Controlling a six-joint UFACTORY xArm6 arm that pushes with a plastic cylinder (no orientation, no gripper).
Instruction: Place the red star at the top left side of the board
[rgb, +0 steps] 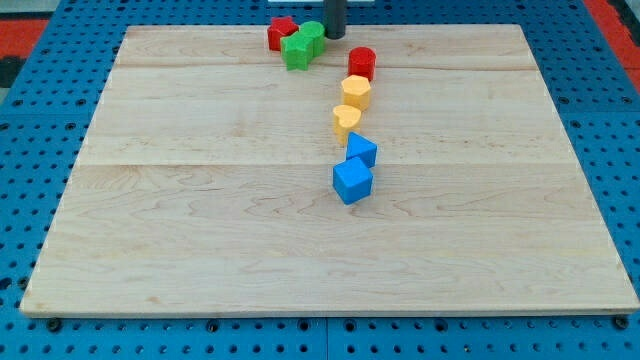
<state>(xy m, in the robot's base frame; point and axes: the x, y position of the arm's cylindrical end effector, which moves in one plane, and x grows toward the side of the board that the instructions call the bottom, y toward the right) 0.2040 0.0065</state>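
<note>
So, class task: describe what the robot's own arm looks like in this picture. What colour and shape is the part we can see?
Only the lower stretch of the arm shows: a straight, dark grey to black cylindrical rod, plain and smooth, cut off by the view's top edge. My tip is its blunt lower end. No cables, markings or joints are visible, and the end effector is just this rod.

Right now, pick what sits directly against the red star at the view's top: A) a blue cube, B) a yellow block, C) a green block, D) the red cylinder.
C: the red star touches a green block on its right side, with my tip just right of the green pair.
</note>
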